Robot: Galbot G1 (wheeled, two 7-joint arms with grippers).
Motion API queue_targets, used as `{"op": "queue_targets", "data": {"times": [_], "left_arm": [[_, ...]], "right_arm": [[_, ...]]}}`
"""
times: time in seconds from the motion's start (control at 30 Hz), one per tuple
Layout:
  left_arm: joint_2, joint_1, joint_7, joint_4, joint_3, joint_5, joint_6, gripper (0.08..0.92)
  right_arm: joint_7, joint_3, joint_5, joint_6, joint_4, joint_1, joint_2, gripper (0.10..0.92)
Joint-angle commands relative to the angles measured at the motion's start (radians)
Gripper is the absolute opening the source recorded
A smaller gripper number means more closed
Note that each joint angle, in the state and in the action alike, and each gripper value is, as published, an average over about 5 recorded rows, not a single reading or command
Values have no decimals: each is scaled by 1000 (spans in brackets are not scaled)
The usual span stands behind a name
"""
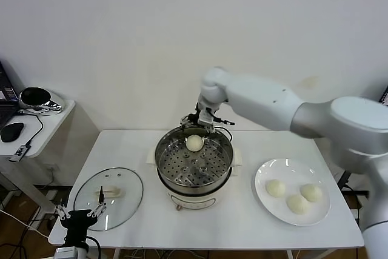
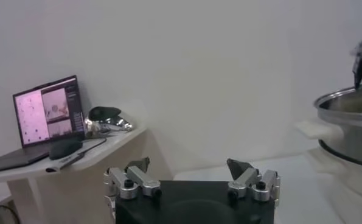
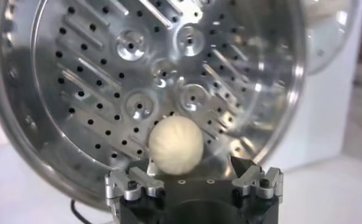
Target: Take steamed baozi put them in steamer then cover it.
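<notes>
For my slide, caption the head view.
Right hand over steamer, one baozi on its tray; three wait on plate.

Bright, even room light; glare on the steamer (image 3: 168, 79); soft shadows.

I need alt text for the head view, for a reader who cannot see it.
The right gripper hangs open over the far rim of the steamer, with one baozi on its perforated tray. Three baozi remain on the white plate; the glass cover lies beside the parked left gripper.
</notes>
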Motion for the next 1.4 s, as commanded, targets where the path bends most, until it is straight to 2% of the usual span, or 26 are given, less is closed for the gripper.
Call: {"op": "queue_targets", "data": {"times": [0.03,0.27,0.5,0.83,1.4], "left_arm": [[5,0,1,-2,0,-1,3,823],[26,-9,8,-15,11,-1,17,823],[26,-14,9,-21,25,2,19,823],[23,-2,7,-31,1,-3,14,823],[20,-9,1,2,-27,2,24,823]], "right_arm": [[-59,-130,334,-600,454,208,-407,823],[-81,-169,241,-703,575,179,-678,823],[-26,-73,113,-685,525,-38,-761,823],[7,222,-6,-675,421,-427,-734,823],[14,419,-108,-665,246,-697,-589,823]]}}
